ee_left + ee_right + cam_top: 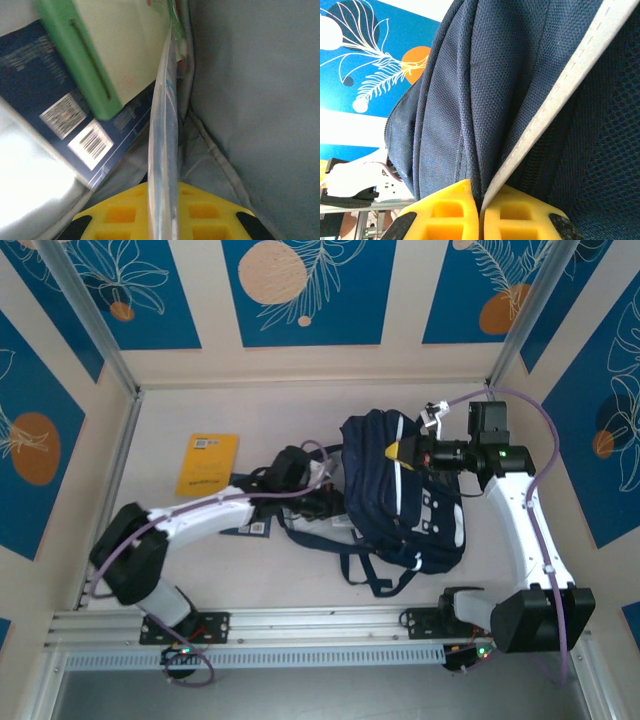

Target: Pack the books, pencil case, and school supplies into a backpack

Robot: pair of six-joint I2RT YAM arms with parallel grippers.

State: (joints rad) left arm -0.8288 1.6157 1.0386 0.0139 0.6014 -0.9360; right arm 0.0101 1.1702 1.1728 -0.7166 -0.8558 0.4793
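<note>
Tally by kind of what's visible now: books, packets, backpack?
Books: 3 (yellow-orange book; navy book on the table; navy book against the grey lining)
Packets: 2 (green packet; pale packet, seen edge-on)
Backpack: 1
Total: 6

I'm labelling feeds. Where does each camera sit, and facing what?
Top external: above and behind the robot, looking down at the table; left arm, right arm, backpack.
Left wrist: inside the backpack, facing grey lining; left gripper pinches a clear packet.
Right wrist: against the backpack's outer fabric; right gripper clamps its edge.
Shared: all three show the backpack.
</note>
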